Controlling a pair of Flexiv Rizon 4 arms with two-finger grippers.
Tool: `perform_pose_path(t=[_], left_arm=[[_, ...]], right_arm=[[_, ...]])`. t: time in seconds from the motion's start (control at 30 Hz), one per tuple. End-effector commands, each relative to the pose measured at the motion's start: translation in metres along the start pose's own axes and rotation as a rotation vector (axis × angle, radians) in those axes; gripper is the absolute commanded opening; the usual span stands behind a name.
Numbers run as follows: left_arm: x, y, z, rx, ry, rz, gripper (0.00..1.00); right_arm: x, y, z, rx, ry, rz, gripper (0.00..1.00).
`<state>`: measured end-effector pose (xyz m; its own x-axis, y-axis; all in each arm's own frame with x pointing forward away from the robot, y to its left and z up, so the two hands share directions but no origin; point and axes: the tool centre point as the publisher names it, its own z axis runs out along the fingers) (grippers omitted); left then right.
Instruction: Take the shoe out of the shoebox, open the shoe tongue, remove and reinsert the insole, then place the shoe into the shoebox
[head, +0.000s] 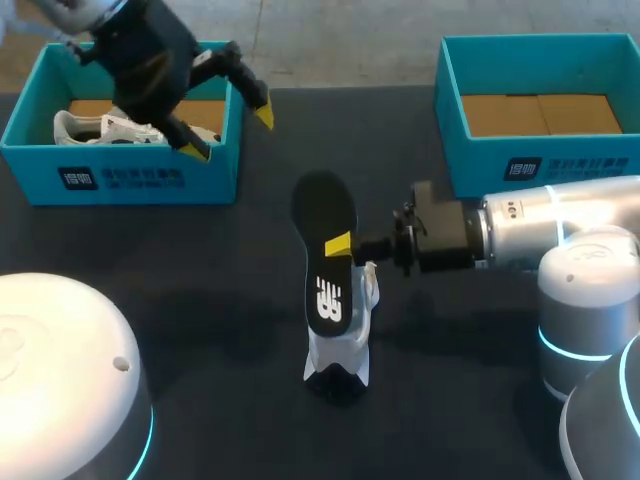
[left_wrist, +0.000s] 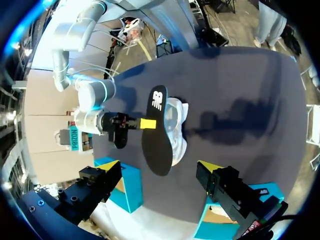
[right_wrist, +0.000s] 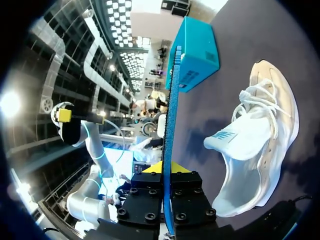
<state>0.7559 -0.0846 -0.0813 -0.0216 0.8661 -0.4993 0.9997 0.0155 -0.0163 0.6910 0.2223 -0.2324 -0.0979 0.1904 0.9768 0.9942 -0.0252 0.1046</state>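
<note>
A black insole is held above the table's middle, and my right gripper is shut on its edge. In the right wrist view the insole runs edge-on between the fingertips. A white shoe lies on the dark table just under and beside the insole, upright on its sole with laces loose as the shoe. My left gripper hangs open and empty above the left teal shoebox. From its wrist view I see the insole, the shoe and the right gripper far ahead.
The left shoebox holds another white shoe. A second teal shoebox with a bare cardboard floor stands at the back right. White robot bases sit at the near left and near right corners.
</note>
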Motion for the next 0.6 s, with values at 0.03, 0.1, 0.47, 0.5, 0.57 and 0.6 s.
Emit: perform_pose_path(t=[0.03,0.1,0.47,0.5,0.57,0.6], left_arm=[[-0.016,0.023,0.008,0.067,0.207,-0.026,1.0],[-0.02,0.024,0.011,0.072,0.246,-0.017,1.0],[-0.041,0.033,0.03,0.082,0.463,0.004,1.0],[-0.042,0.033,0.031,0.085,0.468,0.005,1.0],[-0.043,0.032,0.034,0.107,0.481,0.013,1.0],[-0.043,0.031,0.036,0.115,0.49,0.013,1.0]], right_arm=[[0.001,0.002,0.003,0.004,-0.008,0.002,0.0],[0.001,0.002,0.003,0.004,-0.008,0.002,0.0],[0.001,0.002,0.003,0.004,-0.008,0.002,0.0],[0.001,0.002,0.003,0.004,-0.008,0.002,0.0],[0.001,0.002,0.003,0.004,-0.008,0.002,0.0],[0.001,0.002,0.003,0.004,-0.008,0.002,0.0]])
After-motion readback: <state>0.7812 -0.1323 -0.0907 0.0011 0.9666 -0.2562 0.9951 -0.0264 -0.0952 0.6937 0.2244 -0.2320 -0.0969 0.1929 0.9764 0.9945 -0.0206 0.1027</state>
